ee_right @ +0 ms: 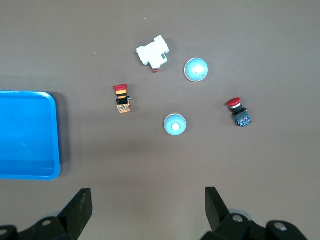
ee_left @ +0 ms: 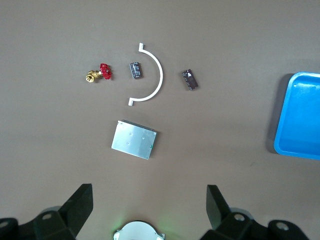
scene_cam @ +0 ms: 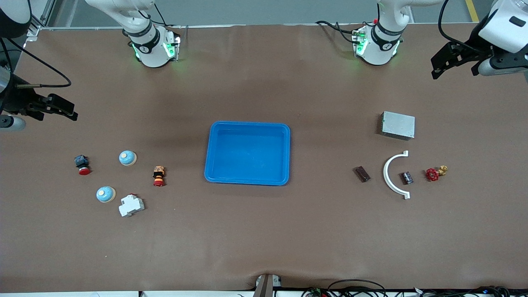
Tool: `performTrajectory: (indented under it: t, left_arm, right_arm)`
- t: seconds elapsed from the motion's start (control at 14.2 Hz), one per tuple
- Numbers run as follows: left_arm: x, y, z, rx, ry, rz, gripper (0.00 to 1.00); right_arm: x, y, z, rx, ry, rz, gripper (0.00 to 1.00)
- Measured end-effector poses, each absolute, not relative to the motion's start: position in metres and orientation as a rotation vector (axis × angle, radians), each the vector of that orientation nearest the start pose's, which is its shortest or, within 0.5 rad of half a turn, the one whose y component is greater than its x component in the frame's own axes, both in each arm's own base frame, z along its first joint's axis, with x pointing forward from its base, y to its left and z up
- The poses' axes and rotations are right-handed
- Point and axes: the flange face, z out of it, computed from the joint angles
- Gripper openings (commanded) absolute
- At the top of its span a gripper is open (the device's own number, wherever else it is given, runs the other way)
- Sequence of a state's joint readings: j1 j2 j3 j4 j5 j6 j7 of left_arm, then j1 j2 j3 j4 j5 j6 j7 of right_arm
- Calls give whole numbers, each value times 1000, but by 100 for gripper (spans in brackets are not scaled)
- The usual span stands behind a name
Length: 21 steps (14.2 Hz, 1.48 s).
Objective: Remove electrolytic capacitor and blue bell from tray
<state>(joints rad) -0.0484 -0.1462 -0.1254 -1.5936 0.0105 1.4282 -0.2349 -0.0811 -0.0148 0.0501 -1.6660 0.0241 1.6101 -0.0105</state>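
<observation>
Two tools, left tool (scene_cam: 438, 70) and right tool (scene_cam: 72, 113), hang released beside the empty tray (scene_cam: 247, 180); the objects still lie on the table.

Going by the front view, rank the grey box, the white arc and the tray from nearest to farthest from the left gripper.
The open left gripper hangs at the left arm's end of the table.
1. Grey box: the closest, just farther from the camera than the arc.
2. White arc: nearer the camera than the box.
3. Tray: mid-table, empty.
</observation>
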Motion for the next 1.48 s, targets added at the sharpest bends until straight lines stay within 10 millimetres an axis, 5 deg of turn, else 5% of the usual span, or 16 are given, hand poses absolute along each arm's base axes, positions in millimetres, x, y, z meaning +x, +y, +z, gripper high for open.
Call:
performTrajectory:
  t: [1.13, 1.48]
  left_arm:
    - [484, -72, 698, -3140, -65, -15, 100]
    - [482, -73, 697, -3138, -63, 3, 100]
  right_arm:
    - [554, 0, 585, -3117, -6, 80, 100]
    - [553, -6, 606, -3117, 11, 45, 100]
